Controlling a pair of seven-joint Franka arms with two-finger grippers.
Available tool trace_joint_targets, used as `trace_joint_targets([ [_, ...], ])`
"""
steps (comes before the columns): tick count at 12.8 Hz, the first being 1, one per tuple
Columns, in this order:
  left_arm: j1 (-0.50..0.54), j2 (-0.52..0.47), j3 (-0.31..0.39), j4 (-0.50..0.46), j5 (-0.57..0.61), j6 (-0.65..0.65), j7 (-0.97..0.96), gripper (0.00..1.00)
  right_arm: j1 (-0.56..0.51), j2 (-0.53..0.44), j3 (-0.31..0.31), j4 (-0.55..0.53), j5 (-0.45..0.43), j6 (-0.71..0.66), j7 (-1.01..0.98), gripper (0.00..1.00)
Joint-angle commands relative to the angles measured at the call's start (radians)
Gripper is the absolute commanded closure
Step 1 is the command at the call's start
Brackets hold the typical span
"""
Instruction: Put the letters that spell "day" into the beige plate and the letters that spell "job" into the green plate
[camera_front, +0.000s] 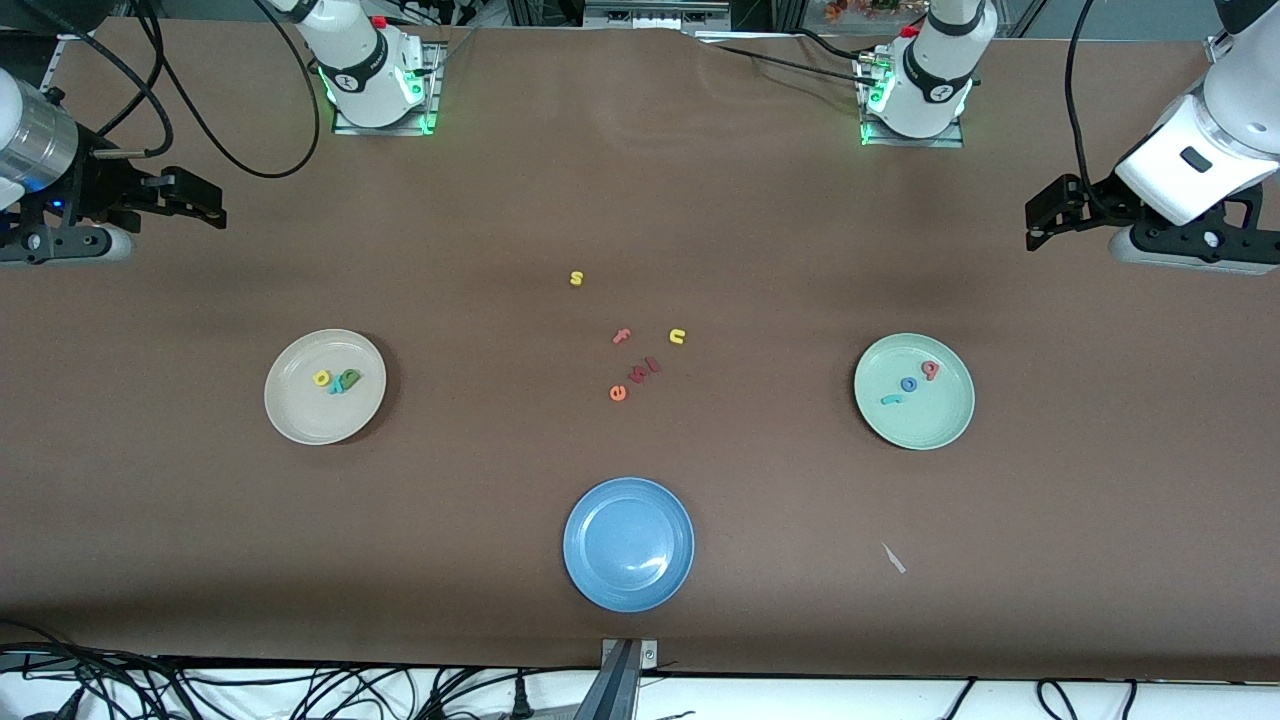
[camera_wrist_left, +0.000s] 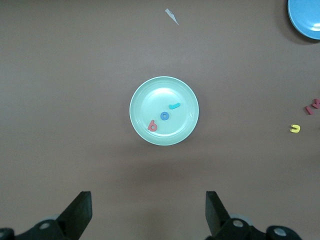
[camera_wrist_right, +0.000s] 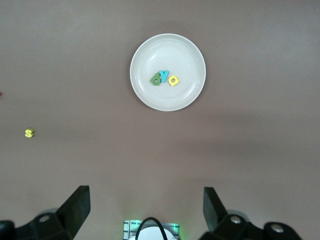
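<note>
The beige plate (camera_front: 300, 412) (camera_wrist_right: 186, 52) lies toward the right arm's end of the table. In it sit the yellow "a" (camera_front: 321, 378) (camera_wrist_right: 173, 80), the teal "y" (camera_front: 337, 385) (camera_wrist_right: 164, 76) and the dark green "d" (camera_front: 351, 377) (camera_wrist_right: 156, 78), bunched together. The green plate (camera_front: 935, 420) (camera_wrist_left: 150, 95) lies toward the left arm's end and holds the teal "j" (camera_front: 891, 399) (camera_wrist_left: 174, 105), the blue "o" (camera_front: 908, 384) (camera_wrist_left: 164, 116) and the pink-red "b" (camera_front: 931, 370) (camera_wrist_left: 152, 125). My right gripper (camera_front: 212, 208) (camera_wrist_right: 146, 207) hangs open and empty over bare table. My left gripper (camera_front: 1040, 222) (camera_wrist_left: 148, 210) does the same at its own end.
A blue plate (camera_front: 600, 560) sits nearest the front camera, mid-table. Loose letters lie in the middle: a yellow "s" (camera_front: 576, 278), a pink "f" (camera_front: 621, 336), a yellow "u" (camera_front: 677, 336), an orange "e" (camera_front: 618, 393) and dark red pieces (camera_front: 645, 370). A pale scrap (camera_front: 893, 558) lies nearer the camera than the green plate.
</note>
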Motion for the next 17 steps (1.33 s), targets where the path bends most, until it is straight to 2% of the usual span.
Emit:
trace_joint_targets([
  [1, 0.003, 0.014, 0.003, 0.035, -0.017, -0.027, -0.004, 0.00, 0.011, -0.008, -0.021, 0.007, -0.014, 0.026, -0.046, 0.00],
  [4, 0.000, 0.036, 0.000, 0.075, -0.047, -0.031, -0.079, 0.00, 0.009, -0.005, -0.028, 0.007, -0.016, 0.032, -0.034, 0.00],
  [17, 0.005, 0.036, 0.000, 0.076, -0.036, -0.047, -0.073, 0.00, 0.012, 0.003, -0.028, 0.007, -0.016, 0.024, -0.032, 0.00],
])
